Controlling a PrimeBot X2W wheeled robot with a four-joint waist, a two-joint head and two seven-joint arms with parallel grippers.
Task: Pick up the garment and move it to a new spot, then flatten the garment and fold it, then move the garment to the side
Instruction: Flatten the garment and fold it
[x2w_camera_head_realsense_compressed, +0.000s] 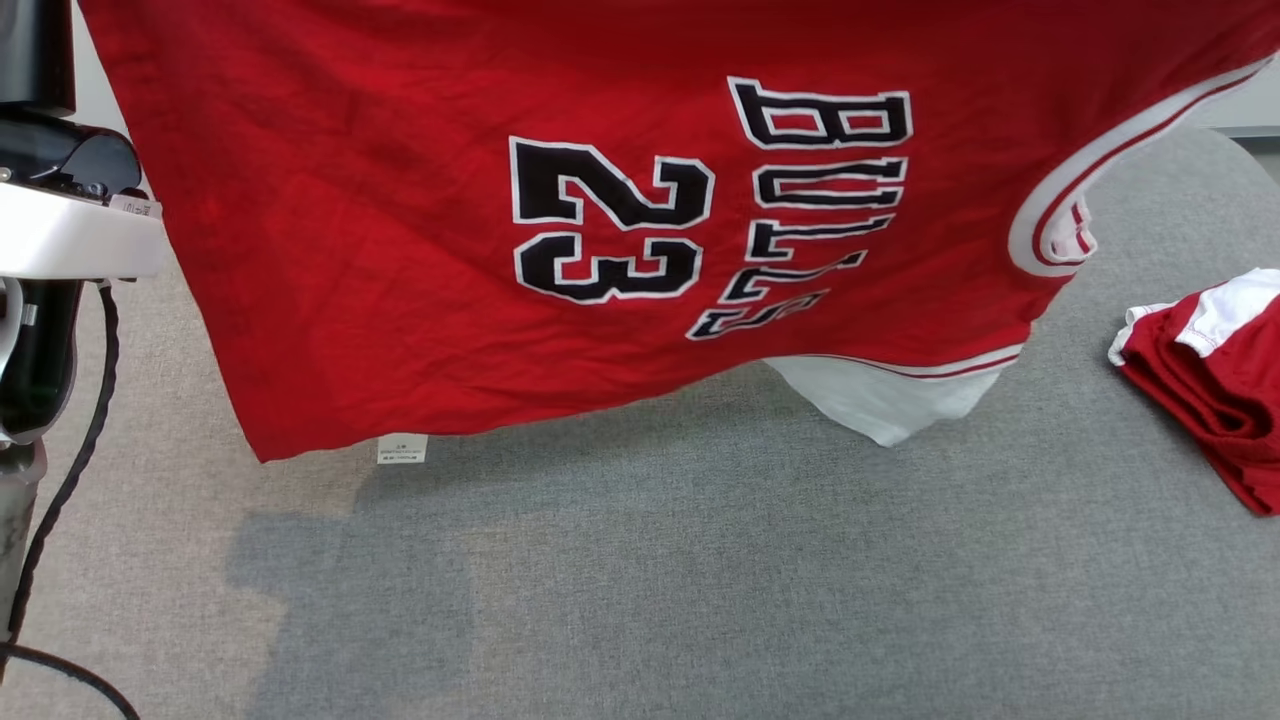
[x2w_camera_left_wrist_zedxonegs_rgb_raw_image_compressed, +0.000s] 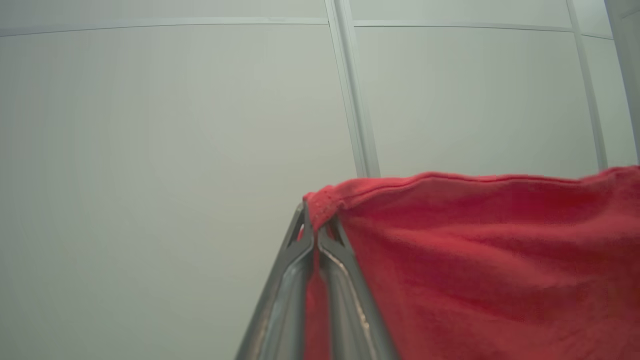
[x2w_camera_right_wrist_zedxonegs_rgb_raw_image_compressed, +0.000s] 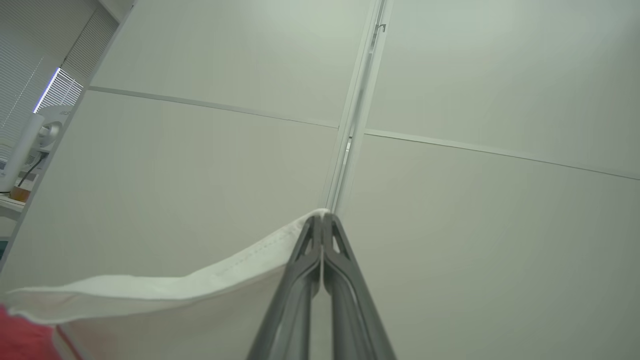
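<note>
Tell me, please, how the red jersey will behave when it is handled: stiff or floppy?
Probably floppy: the red jersey hangs in a sagging sheet between the left gripper and right gripper. Likely light, since two pinched edges carry it.

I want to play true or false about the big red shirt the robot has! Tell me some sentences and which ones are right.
1. The red shirt has the number 23 on it. True.
2. The shirt lies flat on the grey table. False: it hangs, held up by the grippers.
3. The left gripper pinches a red edge of the shirt. True.
4. The right gripper is open and holds nothing. False: it is shut on a white edge of the shirt.
5. Another red and white piece of clothing lies on the table at the right. True.
</note>
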